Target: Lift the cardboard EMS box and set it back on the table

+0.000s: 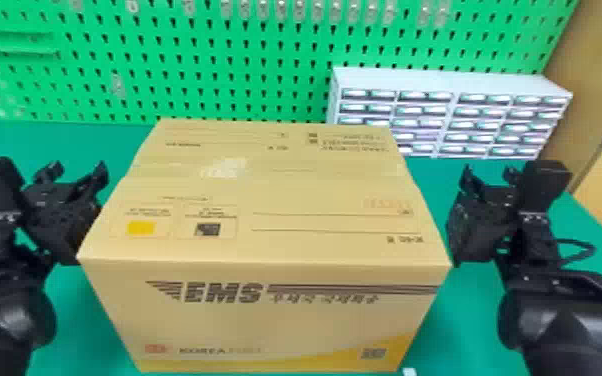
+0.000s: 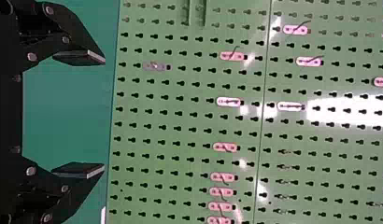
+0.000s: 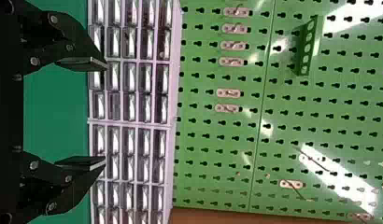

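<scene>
Cardboard EMS box (image 1: 265, 320): between the left claw (image 1: 79, 166) and the right claw (image 1: 488, 171), close inboard of each, taped top up. Both claws are released, fingers spread with nothing between them. Their tips point forward, past the box's flanks.

We judge why: the carton is too broad for one claw to pinch, so the claw bodies serve as opposed side pads, level with each other to share the load. Firm contact is not confirmed; we cannot tell whether the base is clear of the green table (image 1: 475, 305) below the claws.

Drawer cabinet (image 1: 455, 82): beyond the right claw, against the pegboard (image 1: 245, 50). Caution: any lift needs even inward pressure; uneven pressure could tilt the box or let it slip.
</scene>
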